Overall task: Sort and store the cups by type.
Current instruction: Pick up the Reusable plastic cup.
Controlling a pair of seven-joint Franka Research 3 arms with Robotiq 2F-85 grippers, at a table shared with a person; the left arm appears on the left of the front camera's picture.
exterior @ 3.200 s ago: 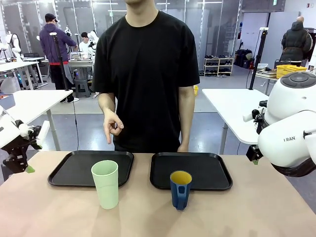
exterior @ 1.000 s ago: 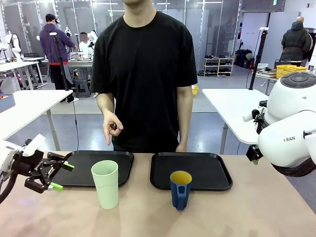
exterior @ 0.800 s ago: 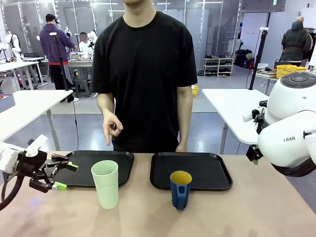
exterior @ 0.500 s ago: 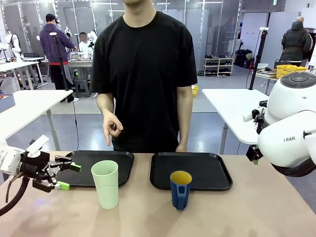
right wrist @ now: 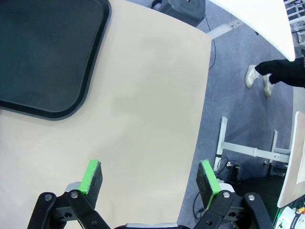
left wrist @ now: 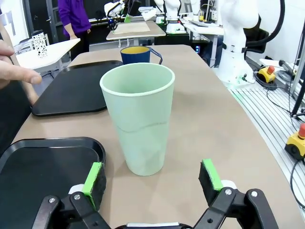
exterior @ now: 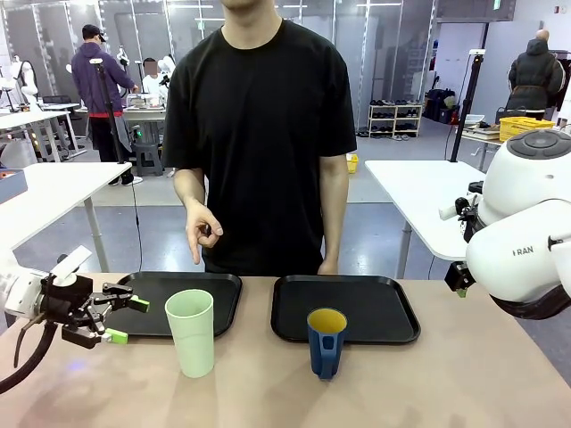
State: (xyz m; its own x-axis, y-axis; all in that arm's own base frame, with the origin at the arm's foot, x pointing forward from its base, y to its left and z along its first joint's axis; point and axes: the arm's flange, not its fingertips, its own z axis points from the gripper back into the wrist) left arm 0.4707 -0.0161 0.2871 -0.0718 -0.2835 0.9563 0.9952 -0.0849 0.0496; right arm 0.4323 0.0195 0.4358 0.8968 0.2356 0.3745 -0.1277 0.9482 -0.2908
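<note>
The tall pale green tumbler (exterior: 190,332) stands upright on the table in front of the left tray. A shorter dark blue cup (exterior: 326,341) with a yellow inside and its handle facing the camera stands before the right tray. My left gripper (exterior: 128,320) is open and level, just left of the tumbler and apart from it. In the left wrist view the tumbler (left wrist: 140,124) stands ahead between the open green pads (left wrist: 93,177) of the gripper (left wrist: 152,177), with the blue cup (left wrist: 138,54) behind it. My right gripper (right wrist: 150,180) is open over bare table with nothing between its fingers.
Two black trays lie side by side at the far edge, the left tray (exterior: 147,294) and the right tray (exterior: 379,308). A person stands behind them, one hand (exterior: 203,230) hanging above the left tray. The right arm (exterior: 526,241) is raised beyond the table's right end.
My left gripper has swung down from the left edge, turned level and moved right toward the green tumbler. The cups, the person and the right arm stay put.
</note>
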